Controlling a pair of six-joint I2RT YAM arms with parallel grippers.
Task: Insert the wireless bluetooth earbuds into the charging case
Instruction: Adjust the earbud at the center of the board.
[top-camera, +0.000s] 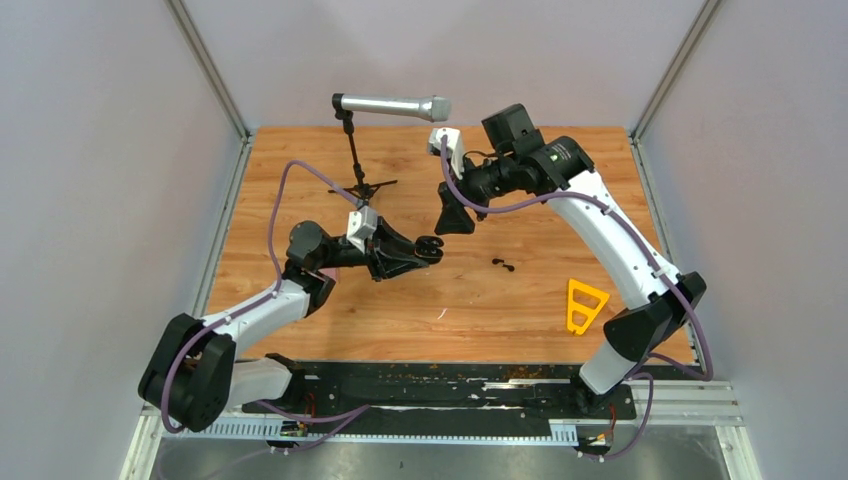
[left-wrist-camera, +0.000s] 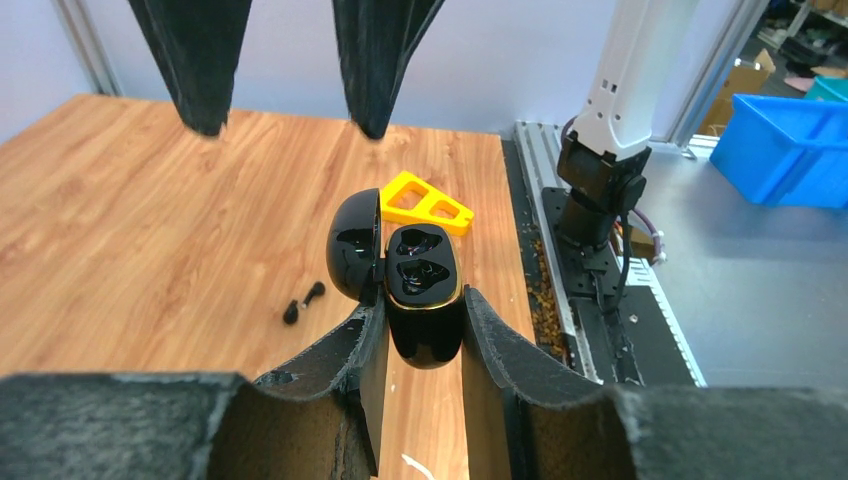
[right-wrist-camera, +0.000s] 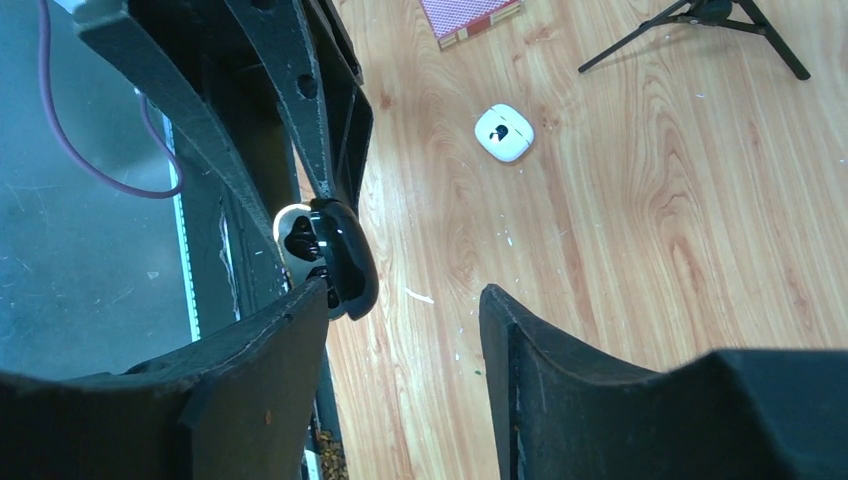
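My left gripper (left-wrist-camera: 422, 302) is shut on an open black charging case (left-wrist-camera: 425, 285) and holds it above the table. Its lid (left-wrist-camera: 352, 245) is swung to the left and both sockets look empty. Two black earbuds (left-wrist-camera: 303, 302) lie together on the wood, also in the top view (top-camera: 503, 265), right of the left gripper (top-camera: 428, 248). My right gripper (top-camera: 455, 215) hangs open and empty just beyond the case, jaws wide apart (right-wrist-camera: 405, 300). The black case (right-wrist-camera: 335, 260) sits by its left finger. A closed white case (right-wrist-camera: 503, 132) lies on the table. No white earbuds show.
A yellow triangular piece (top-camera: 585, 303) lies at the front right of the wooden table (top-camera: 300, 190). A microphone on a small tripod stand (top-camera: 390, 105) stands at the back. A maroon box (right-wrist-camera: 470, 15) lies near the white case. Grey walls enclose the table.
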